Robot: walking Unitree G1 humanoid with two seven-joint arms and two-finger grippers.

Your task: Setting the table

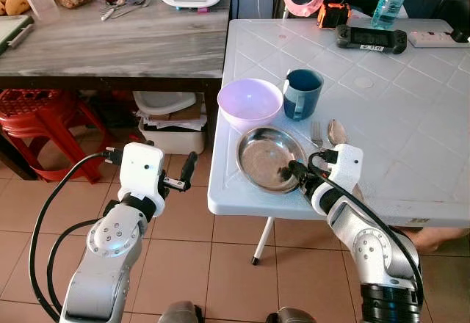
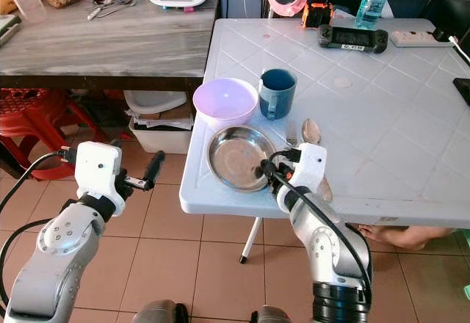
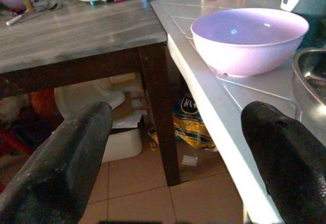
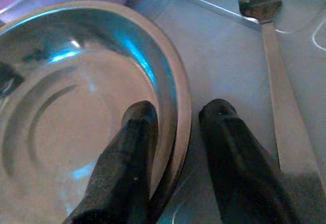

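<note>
The steel plate [image 1: 269,158] lies near the front left corner of the white bench [image 1: 396,110], and the right gripper [image 4: 175,132] straddles its right-hand rim, 1 finger inside the dish and 1 outside on the bench top. The fingers bracket the rim with a little gap showing, so I judge the grip as not fully clenched on the plate.

To do this step well, the pinch should close squarely on the rim before any slide or lift. A thin, slick metal edge will likely tip or skate if caught at an angle. Keeping the plate low and flat guards against knocking what sits just behind it.

The left gripper [image 3: 173,147] hovers off the bench's left edge, above the tiled floor, its 2 fingers spread wide and holding nothing.

Just right of the plate lie a fork [image 4: 270,56] and a spoon [image 1: 337,131], side by side. Behind the plate, the lilac bowl [image 1: 250,102] nearly touches its far rim, and the blue mug [image 1: 302,92] stands just beside the bowl. Any move of the plate toward the far edge needs care there.
</note>
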